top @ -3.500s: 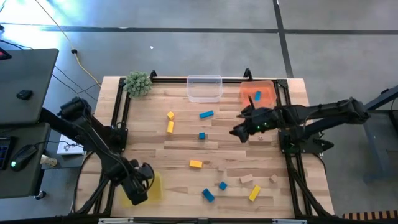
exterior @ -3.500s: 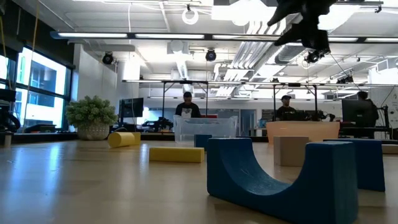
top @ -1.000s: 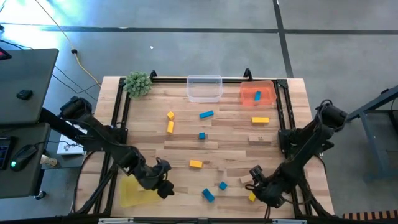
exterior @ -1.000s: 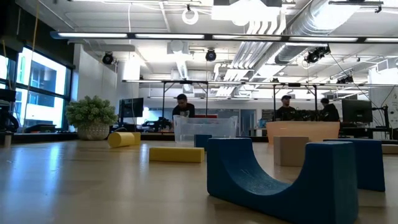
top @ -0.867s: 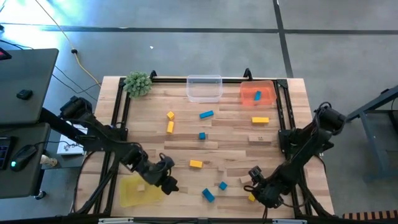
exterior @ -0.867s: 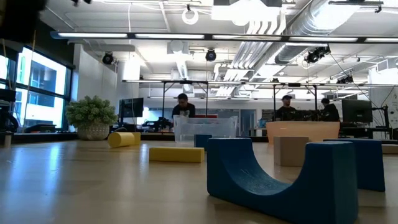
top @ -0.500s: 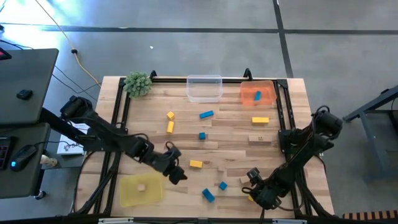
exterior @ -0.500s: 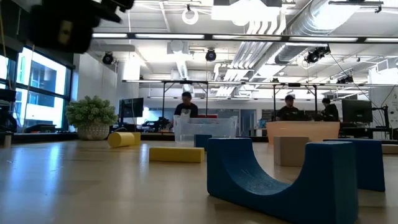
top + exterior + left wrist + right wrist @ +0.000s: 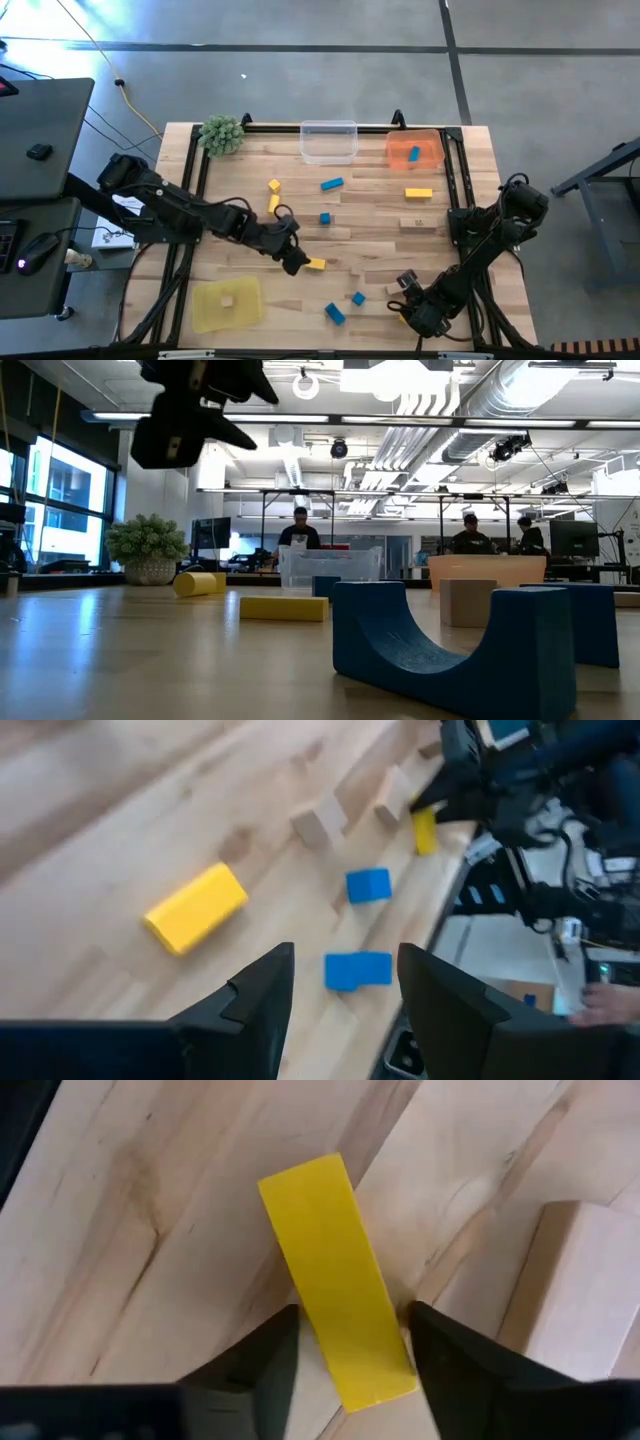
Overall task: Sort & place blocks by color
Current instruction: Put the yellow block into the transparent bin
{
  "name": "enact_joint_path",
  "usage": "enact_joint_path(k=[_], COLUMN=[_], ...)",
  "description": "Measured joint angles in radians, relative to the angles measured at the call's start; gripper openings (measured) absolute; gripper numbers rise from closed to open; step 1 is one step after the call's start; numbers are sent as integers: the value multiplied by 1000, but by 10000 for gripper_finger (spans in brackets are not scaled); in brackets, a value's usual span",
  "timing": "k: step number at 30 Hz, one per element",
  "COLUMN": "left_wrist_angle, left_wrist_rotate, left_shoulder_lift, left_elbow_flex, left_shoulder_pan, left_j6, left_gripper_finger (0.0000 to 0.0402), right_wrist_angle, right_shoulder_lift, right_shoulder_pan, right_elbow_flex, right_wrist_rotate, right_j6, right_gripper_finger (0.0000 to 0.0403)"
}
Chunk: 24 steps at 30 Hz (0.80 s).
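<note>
Two robot arms shown over a wooden counter (image 9: 360,225) scattered with blocks

Right gripper (image 9: 345,1342) fingers are spread astride a yellow bar (image 9: 337,1276); left gripper (image 9: 296,262) fingers are spread, empty, beside a yellow block (image 9: 316,264)

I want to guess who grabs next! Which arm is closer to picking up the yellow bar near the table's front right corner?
Right. The right gripper has open jaws on either side of the yellow bar. The left gripper hovers mid-table by another yellow block.
</note>
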Motion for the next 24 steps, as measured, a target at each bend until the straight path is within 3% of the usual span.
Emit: enact_joint_path(k=[6, 15, 24], left_wrist_angle=[-39, -118, -146], left_wrist_rotate=[0, 0, 0], left_shoulder_lift=[0, 0, 0], left_elbow_flex=[0, 0, 0], left_shoulder_pan=[53, 119, 187], left_j6=[88, 240, 389], left_gripper_finger=[170, 146, 136], right_wrist_angle=[1, -5, 0], right_shoulder_lift=[0, 2, 6], right_shoulder_pan=[-15, -58, -140], right_elbow_flex=[0, 20, 107], right_wrist_rotate=[-19, -50, -39], right_j6=[79, 218, 241], right_gripper_finger=[78, 78, 78])
